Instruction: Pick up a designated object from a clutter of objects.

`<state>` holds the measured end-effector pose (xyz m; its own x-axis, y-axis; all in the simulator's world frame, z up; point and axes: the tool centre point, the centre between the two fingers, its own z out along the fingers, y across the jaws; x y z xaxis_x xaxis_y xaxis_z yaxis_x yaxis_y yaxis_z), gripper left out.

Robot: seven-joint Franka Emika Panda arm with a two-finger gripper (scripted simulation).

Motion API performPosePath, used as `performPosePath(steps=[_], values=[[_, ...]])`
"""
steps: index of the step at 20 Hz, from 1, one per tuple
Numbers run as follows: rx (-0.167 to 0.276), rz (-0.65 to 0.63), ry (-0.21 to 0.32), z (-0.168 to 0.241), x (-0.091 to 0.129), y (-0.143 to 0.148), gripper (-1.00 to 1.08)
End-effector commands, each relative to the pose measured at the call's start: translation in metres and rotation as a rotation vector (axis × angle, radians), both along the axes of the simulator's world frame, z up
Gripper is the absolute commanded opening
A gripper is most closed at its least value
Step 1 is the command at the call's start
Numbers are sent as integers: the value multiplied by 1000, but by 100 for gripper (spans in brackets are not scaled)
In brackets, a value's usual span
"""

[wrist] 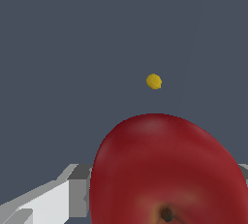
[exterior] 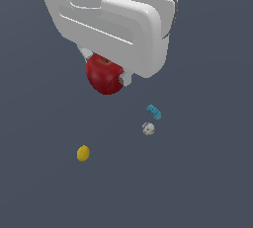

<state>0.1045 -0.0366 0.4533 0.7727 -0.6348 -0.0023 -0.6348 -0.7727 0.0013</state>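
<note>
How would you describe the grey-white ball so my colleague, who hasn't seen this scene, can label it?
Start at the big white gripper holding the red apple. Below it toward the exterior view's right lies a cyan toothed block; the speckled ball sits just beneath that block. It alone is round and grey-white.

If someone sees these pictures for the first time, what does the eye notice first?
First, the big white pincer at the top of the exterior view, shut on the glossy dark-red apple. Then three small things on the grey floor below: a yellow oval, a cyan block and a speckled ball.
</note>
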Motion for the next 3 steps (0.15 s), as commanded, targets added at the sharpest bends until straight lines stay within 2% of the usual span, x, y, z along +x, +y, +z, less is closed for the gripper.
performPosePath(steps=[1,3], values=[[0,0,-3,3,1,0,-100],[0,0,-3,3,1,0,-100]])
